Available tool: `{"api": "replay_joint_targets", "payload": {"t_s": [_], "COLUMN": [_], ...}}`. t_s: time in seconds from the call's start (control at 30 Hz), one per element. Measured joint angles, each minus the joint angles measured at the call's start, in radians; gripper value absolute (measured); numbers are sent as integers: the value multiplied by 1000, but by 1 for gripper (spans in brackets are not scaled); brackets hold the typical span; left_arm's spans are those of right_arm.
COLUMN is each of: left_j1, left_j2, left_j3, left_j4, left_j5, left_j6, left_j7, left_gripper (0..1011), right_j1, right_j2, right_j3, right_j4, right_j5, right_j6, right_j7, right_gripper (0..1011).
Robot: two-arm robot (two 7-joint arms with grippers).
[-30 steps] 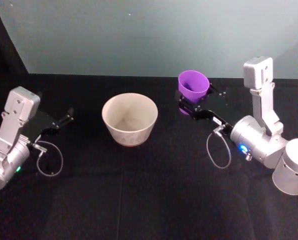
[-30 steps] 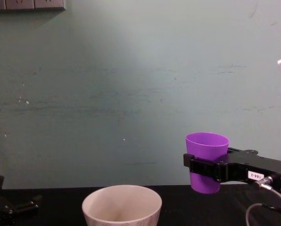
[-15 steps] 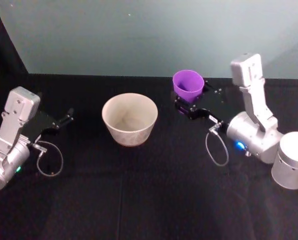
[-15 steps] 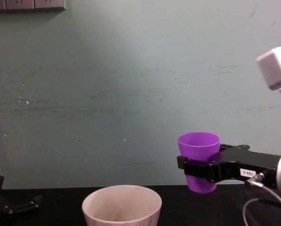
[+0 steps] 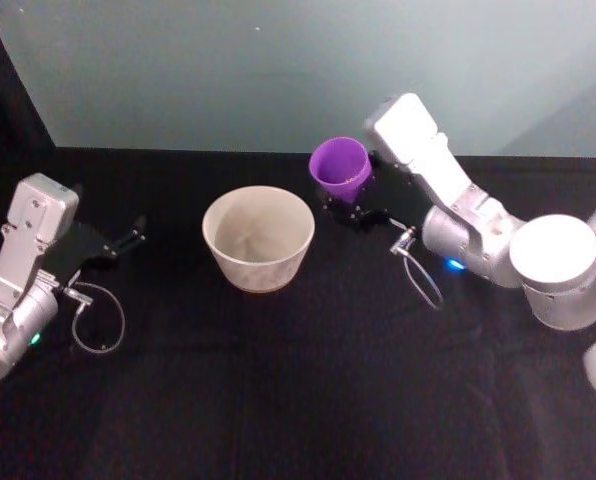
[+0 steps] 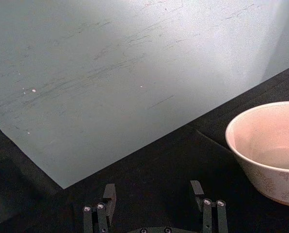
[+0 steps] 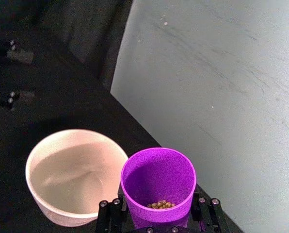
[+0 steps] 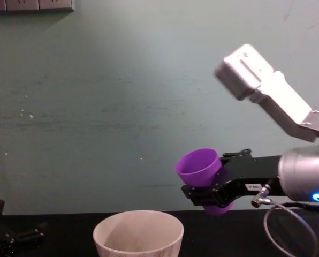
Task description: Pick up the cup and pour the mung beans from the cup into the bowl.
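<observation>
My right gripper (image 8: pixel 207 194) grips small purple plastic cup (image 8: pixel 199 170), tilted twd wide cream bowl (image 5: pixel 260 262); tiny dark mung beans (image 7: pixel 160 205) inside, pour pending; left gripper (image 6: pixel 152 194) parked at left, fingers spread.

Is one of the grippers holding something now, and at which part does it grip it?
The right gripper holds the purple cup by its side wall, below the rim, tilted toward the bowl. The left gripper is open and holds nothing.

Purple cup (image 7: pixel 156 175) held beside the bowl (image 7: pixel 72 174)
I see my right gripper (image 7: pixel 157 204) clamping its sides; a few beans (image 7: pixel 160 205) lie inside.
</observation>
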Motion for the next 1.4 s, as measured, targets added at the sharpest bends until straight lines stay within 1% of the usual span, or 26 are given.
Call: {"api": "replay_joint_targets", "payload": {"t_s": [0.03,0.07,0.13,0.17,0.27,0.3,0.33,0.37,0.47,0.5,0.57,0.6,0.63,0.67,0.73,0.77,0.8,0.83,0.87,0.9,1.0,1.1,1.17,1.2,1.4], "left_j1": [0,0,0,0,0,0,0,0,0,0,0,0,0,0,0,0,0,0,0,0,0,0,0,0,0], "left_j2": [0,0,0,0,0,0,0,0,0,0,0,0,0,0,0,0,0,0,0,0,0,0,0,0,0], "left_j3": [0,0,0,0,0,0,0,0,0,0,0,0,0,0,0,0,0,0,0,0,0,0,0,0,0], "left_j4": [0,0,0,0,0,0,0,0,0,0,0,0,0,0,0,0,0,0,0,0,0,0,0,0,0], "left_j5": [0,0,0,0,0,0,0,0,0,0,0,0,0,0,0,0,0,0,0,0,0,0,0,0,0], "left_j6": [0,0,0,0,0,0,0,0,0,0,0,0,0,0,0,0,0,0,0,0,0,0,0,0,0], "left_j7": [0,0,0,0,0,0,0,0,0,0,0,0,0,0,0,0,0,0,0,0,0,0,0,0,0], "left_gripper": [1000,1000,1000,1000,1000,1000,1000,1000,1000,1000,1000,1000,1000,1000,1000,1000,1000,1000,1000,1000,1000,1000,1000,1000,1000], "right_j1": [7,21,34,47,65,77,82,90,100,105,110,115,116,120,122,122,122,121,121,117,114,111,112,114,125], "right_j2": [0,0,-1,-2,-6,-10,-13,-18,-25,-29,-33,-37,-38,-40,-42,-43,-44,-45,-45,-47,-48,-50,-50,-52,-56], "right_j3": [-8,-24,-40,-56,-81,-97,-104,-116,-130,-139,-149,-162,-167,-181,-193,-199,-210,-214,-214,-234,-247,-271,-282,-293,-319], "right_j4": [0,-1,-1,-1,-1,-1,0,3,8,11,15,17,17,18,18,18,18,19,19,22,24,34,37,42,59], "right_j5": [-14,-41,-67,-96,-138,-162,-174,-197,-227,-246,-267,-294,-305,-332,-360,-374,-399,-409,-409,-455,-488,-543,-564,-584,-642], "right_j6": [7,18,29,42,60,69,74,82,92,97,102,107,109,115,120,122,123,123,123,121,113,98,97,97,97], "right_j7": [3,5,7,9,10,10,10,9,5,2,-5,-13,-17,-26,-38,-45,-58,-65,-65,-93,-115,-147,-152,-154,-149], "right_gripper": [717,717,716,717,716,716,716,716,717,717,717,717,716,717,717,716,717,716,716,717,717,717,717,716,716]}}
